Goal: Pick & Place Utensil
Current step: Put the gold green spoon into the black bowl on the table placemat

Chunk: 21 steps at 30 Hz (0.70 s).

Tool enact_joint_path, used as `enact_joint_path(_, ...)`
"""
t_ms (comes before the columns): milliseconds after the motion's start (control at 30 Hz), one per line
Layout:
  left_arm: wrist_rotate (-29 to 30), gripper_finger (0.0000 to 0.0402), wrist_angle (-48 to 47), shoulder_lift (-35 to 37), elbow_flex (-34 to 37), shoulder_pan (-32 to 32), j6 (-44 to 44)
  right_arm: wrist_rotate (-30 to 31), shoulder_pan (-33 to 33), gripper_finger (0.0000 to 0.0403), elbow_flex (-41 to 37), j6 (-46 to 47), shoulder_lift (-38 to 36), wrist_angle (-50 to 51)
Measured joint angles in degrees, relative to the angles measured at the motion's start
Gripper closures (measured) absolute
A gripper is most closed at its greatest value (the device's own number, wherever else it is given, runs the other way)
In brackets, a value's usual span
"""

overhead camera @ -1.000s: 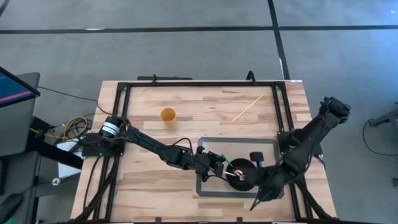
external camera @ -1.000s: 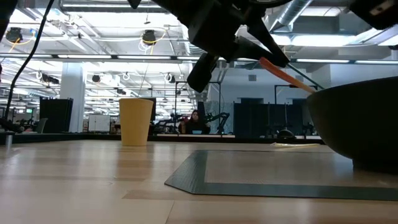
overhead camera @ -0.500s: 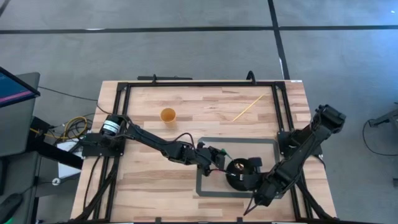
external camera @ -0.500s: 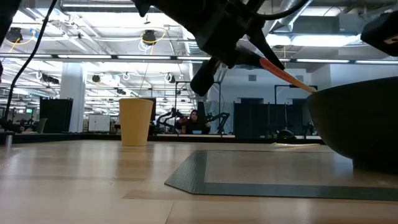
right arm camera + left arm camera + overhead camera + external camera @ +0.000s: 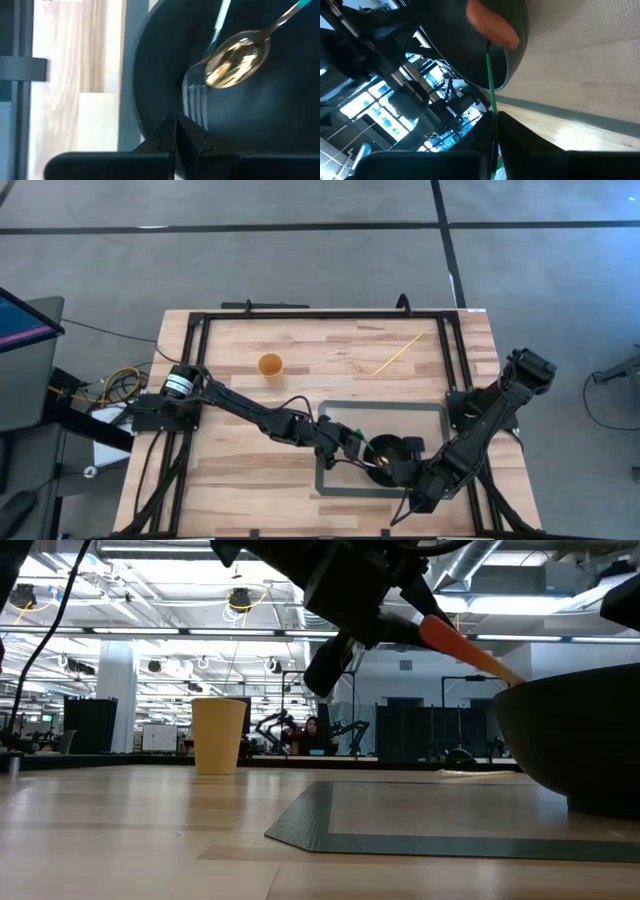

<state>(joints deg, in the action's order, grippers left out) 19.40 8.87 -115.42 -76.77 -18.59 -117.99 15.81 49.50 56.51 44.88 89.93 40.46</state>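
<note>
I have the left gripper [image 5: 357,446] at lower centre of the high view, clenched on the green-handled utensil [image 5: 470,648] — its far end dips past the rim of the black bowl [image 5: 388,453], which sits on the grey mat [image 5: 432,418]. The right gripper [image 5: 402,468] is just beside the bowl's lower right edge; I cannot tell its finger state. Inside the bowl lie a spoon [image 5: 239,60] and a fork [image 5: 194,95]. A yellow cup [image 5: 270,365] stands well apart, upper left of the table [image 5: 330,350].

Two dark jointed arms, L arm [image 5: 250,412] w/ silver band
</note>
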Motion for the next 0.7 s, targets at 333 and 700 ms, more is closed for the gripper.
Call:
enact_joint_path(333, 0.0, 0.0372, 0.08, 0.0, -0.01, 0.0, 0.0, -4.06, 0.04, 0.0402, 0.02, 3.16, 0.02, -2.47)
enact_joint_path(700, 0.02, 0.0371, 0.14, 0.0, 0.0, 0.0, 0.01, -3.95, 0.0, 0.0402, 0.02, 1.67, 0.04, -2.17)
